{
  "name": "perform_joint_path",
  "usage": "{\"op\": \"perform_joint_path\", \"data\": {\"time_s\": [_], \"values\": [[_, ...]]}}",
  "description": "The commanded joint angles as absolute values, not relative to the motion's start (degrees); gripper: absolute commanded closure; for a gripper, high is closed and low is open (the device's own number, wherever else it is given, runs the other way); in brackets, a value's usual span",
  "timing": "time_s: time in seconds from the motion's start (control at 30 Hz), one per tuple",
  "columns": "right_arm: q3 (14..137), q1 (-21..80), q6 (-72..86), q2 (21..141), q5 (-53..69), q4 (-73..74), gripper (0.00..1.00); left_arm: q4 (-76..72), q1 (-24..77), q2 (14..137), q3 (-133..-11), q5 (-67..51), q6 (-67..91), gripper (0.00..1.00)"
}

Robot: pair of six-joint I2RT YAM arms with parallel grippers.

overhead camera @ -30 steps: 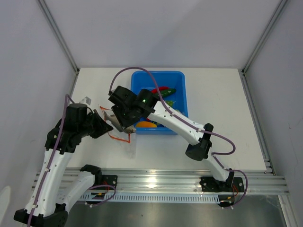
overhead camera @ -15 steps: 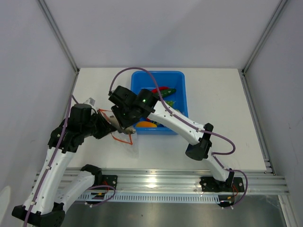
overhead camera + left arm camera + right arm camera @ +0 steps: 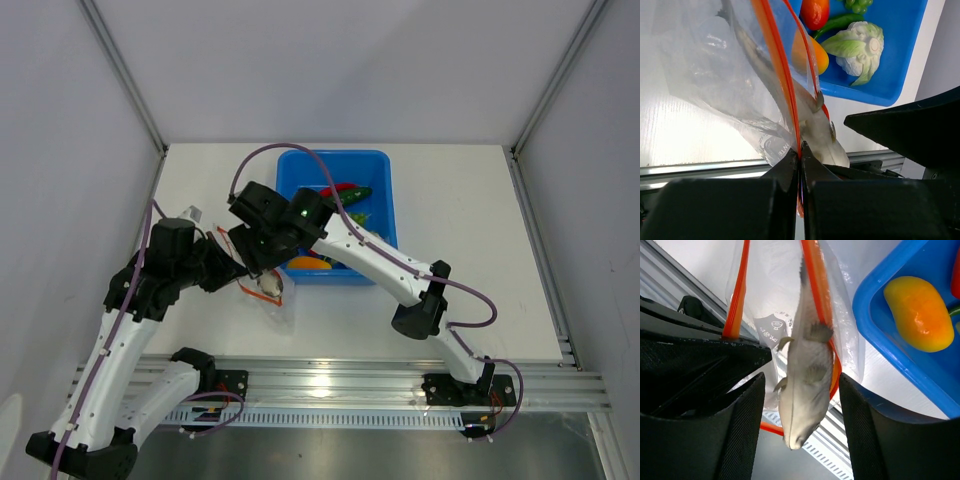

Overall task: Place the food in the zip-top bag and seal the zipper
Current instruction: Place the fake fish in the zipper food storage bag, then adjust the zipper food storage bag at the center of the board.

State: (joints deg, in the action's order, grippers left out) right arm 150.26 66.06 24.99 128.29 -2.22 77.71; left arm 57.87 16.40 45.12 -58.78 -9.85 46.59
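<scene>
Left gripper (image 3: 800, 150) jaws pinch the zipper (image 3: 777, 60) of the limp, slippery zip-top bag (image 3: 705, 75) beside the blue bin (image 3: 900, 365). Right gripper (image 3: 801, 390) jaws stand spread around the grey fish (image 3: 807, 365), apparently partway into the bag's mouth. The stiffer strip looks the surest hold.
</scene>
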Motion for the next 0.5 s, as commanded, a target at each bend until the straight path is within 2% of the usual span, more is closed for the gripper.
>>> {"op": "perform_joint_path", "data": {"time_s": [0.0, 0.3, 0.47], "values": [[150.65, 66.27, 24.43, 126.30, -1.85, 82.09, 0.37, 56.43, 16.87, 44.91, -58.27, -10.90, 47.46, 0.99], [149.15, 64.69, 24.00, 123.05, -1.58, 80.42, 0.38, 56.51, 16.87, 45.00, -58.09, -11.25, 46.93, 0.99], [142.31, 61.62, 21.72, 120.50, 3.60, 75.77, 0.46, 56.69, 16.87, 44.83, -58.10, -11.69, 46.23, 0.99]]}}
